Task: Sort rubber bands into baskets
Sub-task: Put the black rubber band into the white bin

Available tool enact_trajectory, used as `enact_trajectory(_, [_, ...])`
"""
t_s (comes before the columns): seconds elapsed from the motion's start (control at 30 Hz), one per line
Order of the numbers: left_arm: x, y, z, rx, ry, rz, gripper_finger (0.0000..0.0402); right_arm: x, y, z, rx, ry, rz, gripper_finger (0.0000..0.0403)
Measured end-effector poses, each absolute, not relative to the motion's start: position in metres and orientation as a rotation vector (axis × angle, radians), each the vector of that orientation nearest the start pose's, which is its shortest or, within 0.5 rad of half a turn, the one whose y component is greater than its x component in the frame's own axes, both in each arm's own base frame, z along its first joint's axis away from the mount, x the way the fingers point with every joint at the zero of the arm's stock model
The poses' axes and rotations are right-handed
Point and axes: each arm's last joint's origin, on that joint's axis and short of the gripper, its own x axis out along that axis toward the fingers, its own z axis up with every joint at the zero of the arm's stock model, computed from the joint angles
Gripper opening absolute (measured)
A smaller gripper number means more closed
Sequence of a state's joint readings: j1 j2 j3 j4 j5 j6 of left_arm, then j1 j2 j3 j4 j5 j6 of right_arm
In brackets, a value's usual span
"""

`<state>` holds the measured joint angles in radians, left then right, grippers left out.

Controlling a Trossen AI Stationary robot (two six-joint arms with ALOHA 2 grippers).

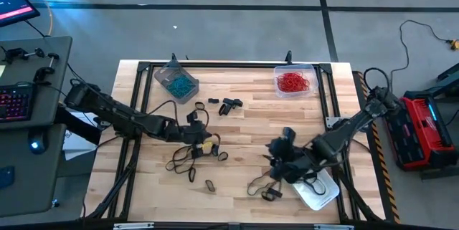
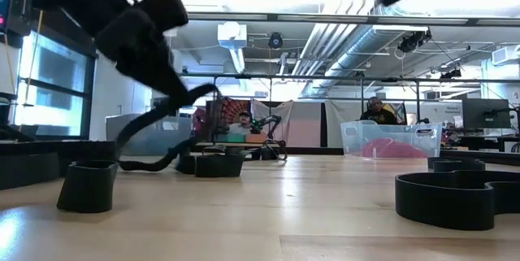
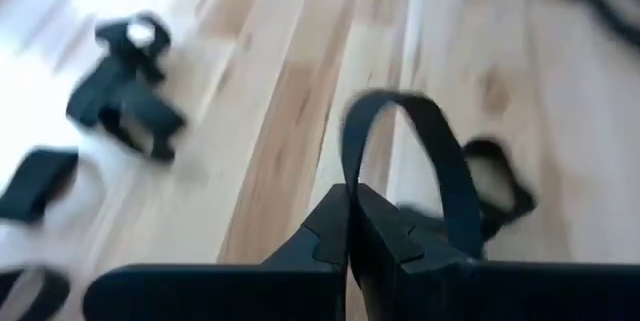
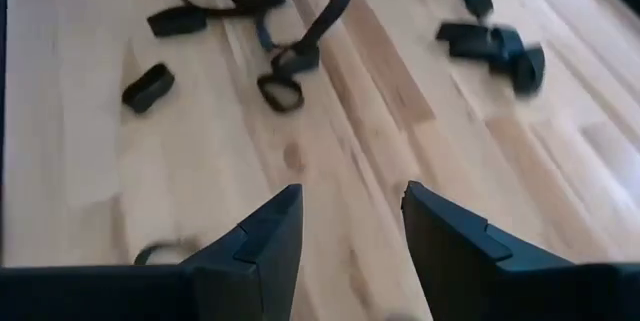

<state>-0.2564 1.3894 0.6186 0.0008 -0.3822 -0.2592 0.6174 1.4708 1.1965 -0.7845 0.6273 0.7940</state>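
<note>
I have the left hand (image 1: 203, 141) near the middle of the desk (image 1: 244, 126), and its fingers (image 3: 350, 226) are pressed together on a black band (image 3: 440, 171); in the left wrist view the loop arches up out of the pinch, so I read it as caught. More black bands (image 1: 190, 160) lie tangled just beside that hand, with a small cluster (image 1: 226, 105) farther toward the back edge and single loops scattered at the front.

The teal bands sit in the grey-tinted basket (image 1: 176, 80) at the back left, the red ones in the clear basket (image 1: 294, 81) at the back right, and the whitish basket (image 1: 320, 193) is at the front right, partly under the right arm. That last one looks to me like the home for black (I see no other colour loose on the desk).

The right hand (image 1: 287, 160) hovers high just beside the whitish basket with its fingers (image 4: 265, 236) apart and nothing between them.

To do this step well, I'd lift the left hand straight up and slowly, watching whether the loop drags neighbours from the tangle. If it does, a small shake or a pause should shed them. Then I'd carry it across, keeping well apart from the right arm, and only let go once the loop hangs inside the tub's walls.
</note>
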Motion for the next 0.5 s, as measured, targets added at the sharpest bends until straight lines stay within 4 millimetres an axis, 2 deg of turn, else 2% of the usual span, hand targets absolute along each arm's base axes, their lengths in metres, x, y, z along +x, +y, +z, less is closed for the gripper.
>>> enact_trajectory(0.33, [0.26,-0.059,0.184,-0.027,0.549,0.18,0.0,0.318,0.133,0.247,0.07,0.668,-0.359,0.0173])
enact_trajectory(0.5, [0.262,-0.059,0.188,-0.026,0.505,0.199,0.0,0.343,0.121,0.232,0.109,0.613,-0.392,0.0185])
